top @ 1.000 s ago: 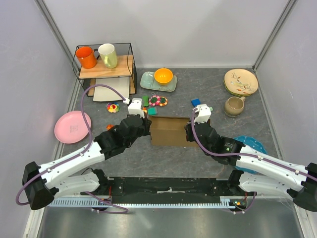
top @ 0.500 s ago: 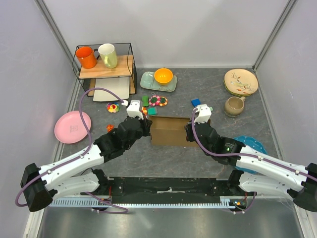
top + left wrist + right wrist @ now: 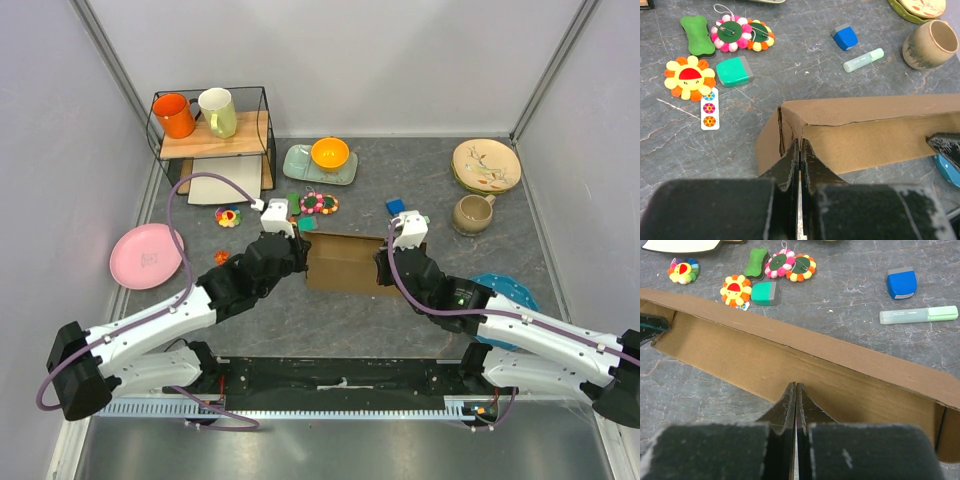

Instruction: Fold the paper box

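Left hand (image 3: 799, 150) closed at paper box (image 3: 870, 137) corner, perhaps pinching it, right hand (image 3: 795, 390) closed by its wall, contact hidden

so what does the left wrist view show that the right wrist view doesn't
Only left wrist: the tan mug and the edge of a blue plate. Only right wrist: the rainbow flower toy and the edge of a white sheet. Both: the paper box, sunflower toy, teal eraser, green bone, blue block, green highlighter.
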Motion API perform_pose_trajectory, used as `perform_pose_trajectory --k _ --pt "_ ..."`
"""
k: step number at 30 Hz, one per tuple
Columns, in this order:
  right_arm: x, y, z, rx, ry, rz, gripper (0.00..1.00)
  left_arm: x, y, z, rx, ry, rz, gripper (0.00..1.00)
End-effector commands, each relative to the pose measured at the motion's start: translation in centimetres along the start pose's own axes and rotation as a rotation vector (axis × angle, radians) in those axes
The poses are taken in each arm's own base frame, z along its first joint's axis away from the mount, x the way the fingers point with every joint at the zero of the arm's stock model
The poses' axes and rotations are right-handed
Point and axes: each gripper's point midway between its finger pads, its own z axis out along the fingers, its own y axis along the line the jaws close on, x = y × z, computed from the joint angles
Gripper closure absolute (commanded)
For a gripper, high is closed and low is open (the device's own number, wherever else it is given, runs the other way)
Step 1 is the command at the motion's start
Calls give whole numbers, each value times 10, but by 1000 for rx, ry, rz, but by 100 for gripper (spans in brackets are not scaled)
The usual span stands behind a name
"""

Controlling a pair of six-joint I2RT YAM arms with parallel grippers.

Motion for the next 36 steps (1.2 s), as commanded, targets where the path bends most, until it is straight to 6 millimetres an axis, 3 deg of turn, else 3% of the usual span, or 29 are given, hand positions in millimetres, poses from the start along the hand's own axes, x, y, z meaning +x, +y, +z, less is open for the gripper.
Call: perform_pose_trajectory --k 1,4,8,16,18,19,22,27,36 --pt "53 -21 -5 43 177 -102 100 148 90 -35 -297 578 217 98" --pt "53 -22 -5 44 178 -102 100 158 102 -43 -376 599 168 98" --pt "53 -22 -6 41 179 -102 100 153 108 -48 -427 541 66 98" --pt "51 -22 -7 40 175 -105 100 146 118 -52 -462 514 29 98" --pt "52 -23 -7 43 177 -107 100 142 118 -52 -462 503 25 90" --pt "51 -23 -7 41 174 -105 100 136 116 -52 -450 483 21 84" --pt "49 -23 -7 44 170 -104 100 118 109 -51 -423 433 18 78" --pt "47 -22 -7 45 165 -105 100 82 92 -50 -367 348 -1 73" --pt "45 -20 -6 44 165 -105 100 49 72 -46 -310 301 26 63"
